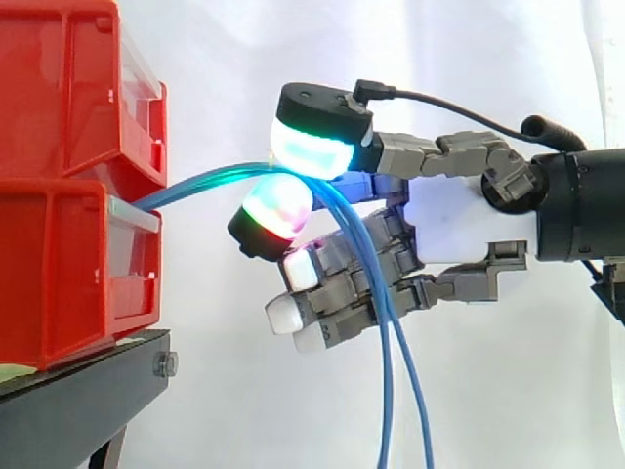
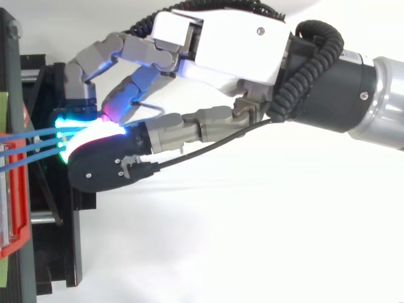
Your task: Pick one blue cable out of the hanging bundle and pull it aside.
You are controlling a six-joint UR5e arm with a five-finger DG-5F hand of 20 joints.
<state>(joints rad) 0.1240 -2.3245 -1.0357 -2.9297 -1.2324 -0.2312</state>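
Thin blue cables (image 1: 195, 184) come out between the two red bins, arch to the right and hang down past the hand (image 1: 459, 220). The hand reaches in from the right. A green-cyan glowing pad (image 1: 311, 149) sits on top of the arch and a red-green glowing pad (image 1: 278, 207) presses from below, pinching a cable between them. How many strands lie in the pinch I cannot tell. The other fingers curl lower down, with white pads (image 1: 293, 313) behind the hanging strands. From above, three blue cables (image 2: 28, 148) converge from the left into the glowing pads of the hand (image 2: 221, 44).
The upper red bin (image 1: 59, 98) is stacked on the lower red bin (image 1: 59, 283), both on a black stand (image 1: 78, 401) at the left. From above the red bin edge (image 2: 16, 208) and the stand (image 2: 57, 252) lie left. A white curtain is behind.
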